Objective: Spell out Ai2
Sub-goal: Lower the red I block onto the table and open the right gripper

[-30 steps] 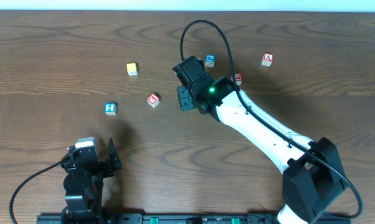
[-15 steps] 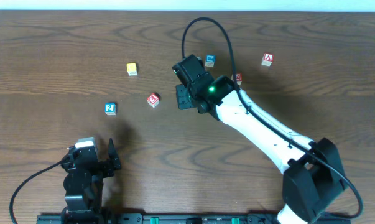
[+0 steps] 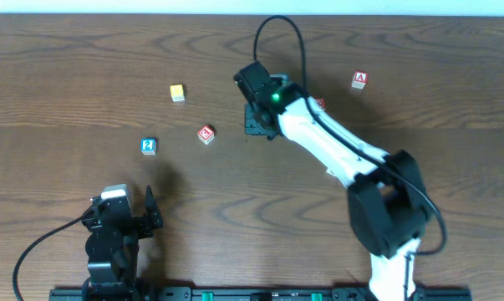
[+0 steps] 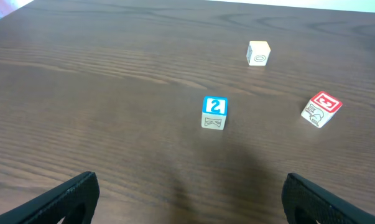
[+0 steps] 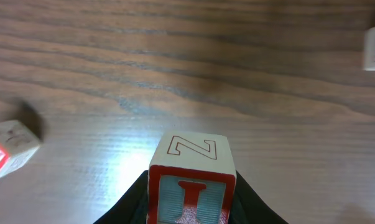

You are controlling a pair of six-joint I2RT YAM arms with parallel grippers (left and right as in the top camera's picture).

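Note:
My right gripper [image 3: 256,119] is shut on a red-and-blue I block [image 5: 191,186], with a Z on a side face, held just above the wood. The A block [image 3: 359,79] sits at the far right of the table. The blue 2 block [image 3: 149,146] lies at the left; it also shows in the left wrist view [image 4: 214,112]. My left gripper [image 4: 190,199] is open and empty, above the near left of the table [image 3: 122,221], well short of the 2 block.
A red G block [image 3: 206,134] [image 4: 321,109] lies between the 2 block and my right gripper. A cream block [image 3: 178,93] [image 4: 259,53] sits further back. A small red block [image 3: 319,104] lies beside the right arm. The right arm's cable loops above.
My right gripper has moved a little right and down with the I block in it, and the arm has swung round. The left arm has not moved.

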